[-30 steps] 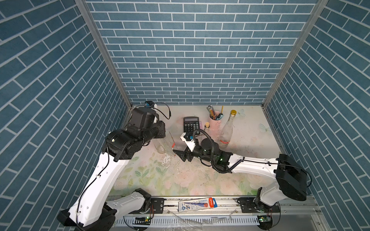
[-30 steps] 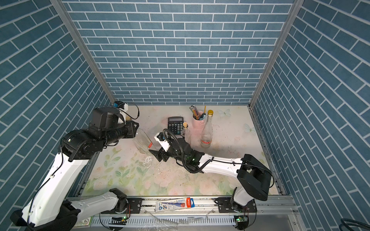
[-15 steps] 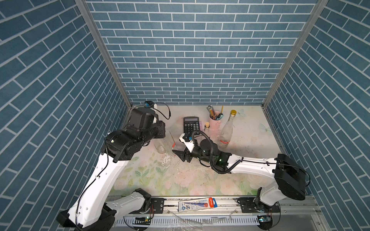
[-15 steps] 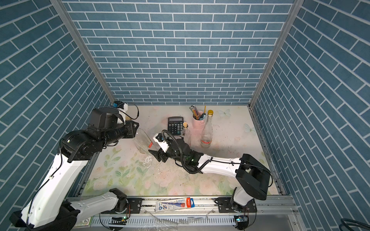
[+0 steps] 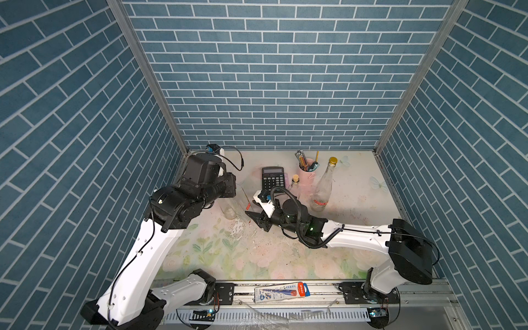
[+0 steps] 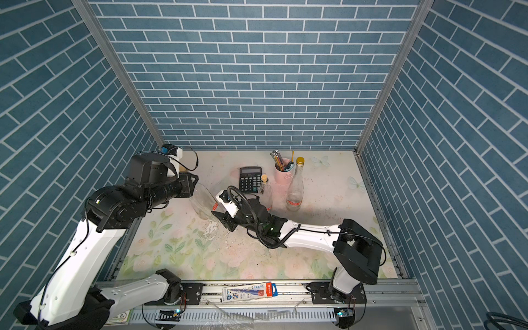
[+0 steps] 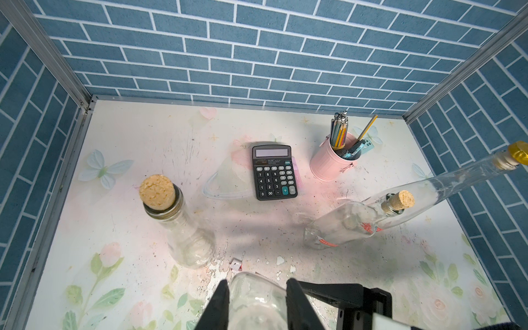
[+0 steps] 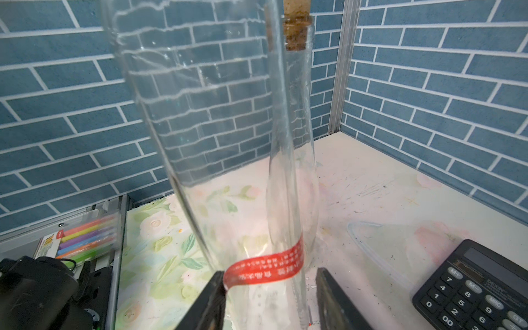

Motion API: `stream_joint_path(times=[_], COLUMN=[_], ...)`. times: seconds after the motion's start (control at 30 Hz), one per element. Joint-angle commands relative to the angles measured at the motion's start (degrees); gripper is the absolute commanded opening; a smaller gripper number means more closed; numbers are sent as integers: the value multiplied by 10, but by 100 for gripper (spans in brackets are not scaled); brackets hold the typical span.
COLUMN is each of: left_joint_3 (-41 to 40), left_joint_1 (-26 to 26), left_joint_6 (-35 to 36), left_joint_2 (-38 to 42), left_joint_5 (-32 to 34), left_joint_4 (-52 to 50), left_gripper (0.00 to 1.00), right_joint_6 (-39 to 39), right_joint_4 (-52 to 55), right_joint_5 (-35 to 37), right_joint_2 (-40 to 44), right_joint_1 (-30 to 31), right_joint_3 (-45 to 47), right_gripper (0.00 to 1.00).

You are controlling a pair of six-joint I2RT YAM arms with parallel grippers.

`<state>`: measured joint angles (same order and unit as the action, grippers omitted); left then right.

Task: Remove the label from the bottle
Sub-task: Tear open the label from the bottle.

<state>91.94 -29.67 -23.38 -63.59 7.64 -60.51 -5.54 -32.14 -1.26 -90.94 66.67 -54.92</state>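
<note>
**Tilted bottle in the left fingers, right fingers at its label**

The bottle (image 8: 200, 114) is clear and empty. It leans over the left-centre of the worktop (image 5: 357, 185), nearer than the calculator (image 5: 273, 178) and to its left. The left fingers (image 7: 220, 303) are clamped on the glass, one on each side. A red label (image 8: 265, 265) runs low around the bottle, and one end looks lifted off the glass. The right fingers (image 8: 211, 300) stand half-wide around that lower part. One touches the lifted end and the other is clear of the glass, so they grip nothing.

At the far side a pink cup (image 5: 307, 175) holds pencils (image 7: 340, 128) and a blue ruler-like piece. Just right of the cup stands a tall bottle (image 5: 321, 191) with a gold cap; it is empty, with a red label near its base. Between the tall bottle and the calculator is a small bottle (image 5: 294, 187), corked and empty. A wider corked bottle (image 7: 185, 237), also empty, stands upright near the held one.

In both top views the left arm covers the bottle's upper end, and the clear glass under it is hard to tell apart. The right wrist view cuts off the bottle's top, and the left wrist view shows only a rounded stretch between the fingers. The label's print is too small to read. A marker pack (image 5: 281, 291) lies on the near rail.
</note>
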Motion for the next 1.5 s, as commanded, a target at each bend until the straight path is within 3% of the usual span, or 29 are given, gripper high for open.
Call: stream_joint_path(times=[0.0, 0.23, 1.1, 1.2, 1.47], left_joint_3=[5, 4, -20, -21, -21], left_joint_1=[-3, -2, -2, -2, -2], left_joint_6=[5, 5, 21, 22, 31], left_joint_2=[12, 12, 20, 21, 21], left_joint_5=[0, -3, -34, -31, -33], left_joint_4=[29, 29, 51, 52, 51], left_gripper=[0, 0, 0, 0, 0], right_joint_6=[7, 12, 30, 30, 29], right_joint_4=[-12, -12, -9, -9, -10], right_joint_5=[8, 6, -11, -11, -4], right_joint_2=[-7, -7, -11, -9, 2], right_joint_1=[3, 6, 12, 13, 13], right_joint_3=[-17, -19, -26, -22, -2], right_gripper=[47, 36, 10, 0, 0])
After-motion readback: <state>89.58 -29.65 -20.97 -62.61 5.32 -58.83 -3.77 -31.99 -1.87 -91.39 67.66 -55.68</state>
